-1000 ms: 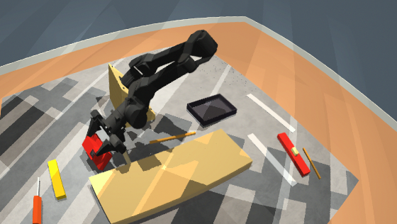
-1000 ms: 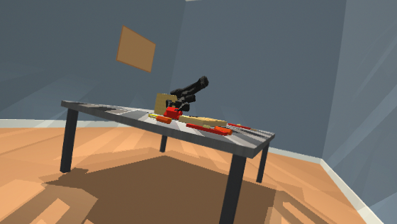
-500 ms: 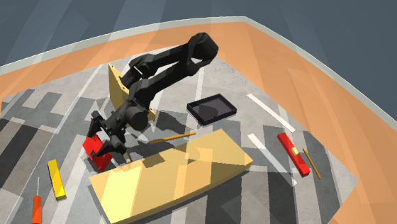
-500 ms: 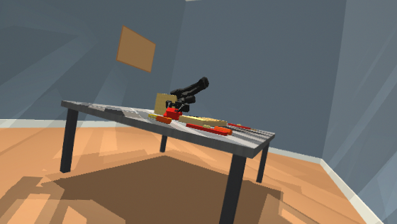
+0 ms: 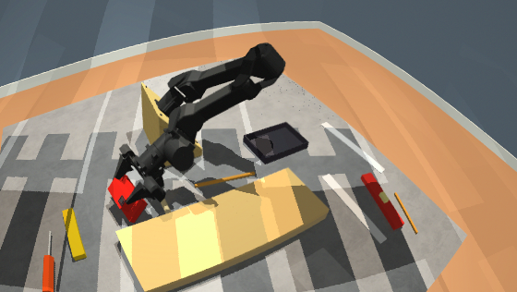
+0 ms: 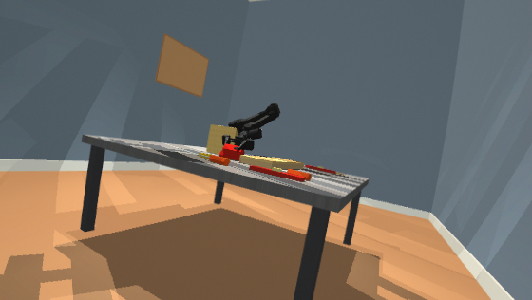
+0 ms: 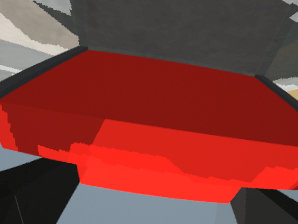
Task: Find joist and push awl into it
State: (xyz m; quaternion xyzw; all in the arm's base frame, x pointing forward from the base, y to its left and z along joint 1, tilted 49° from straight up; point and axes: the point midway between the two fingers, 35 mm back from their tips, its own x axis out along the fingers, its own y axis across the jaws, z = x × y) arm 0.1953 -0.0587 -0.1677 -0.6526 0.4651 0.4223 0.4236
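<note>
The red stud finder (image 5: 134,210) (image 6: 232,154) (image 7: 150,135) is low over the table, off the left end of the pale wood panel (image 5: 258,208) (image 6: 271,162). Whether it touches the table is unclear. My gripper (image 5: 124,188) (image 7: 159,162) is shut on it, with a finger against each side. The black tray (image 5: 287,153) stands behind the panel. An orange-handled tool (image 5: 48,273) with a thin shaft lies at the left. The exterior view shows two orange handles, one at the left (image 6: 219,160) and one at the right (image 6: 299,175); I cannot tell which is the awl. No joist is visible.
A yellow bar (image 5: 74,236) lies left of the panel. An orange stick (image 5: 224,179) lies behind it. A red level (image 5: 390,213), another thin stick (image 5: 406,212) and white strips (image 5: 353,148) (image 5: 353,208) lie at the right. An upright wooden board (image 5: 151,117) stands beside the arm.
</note>
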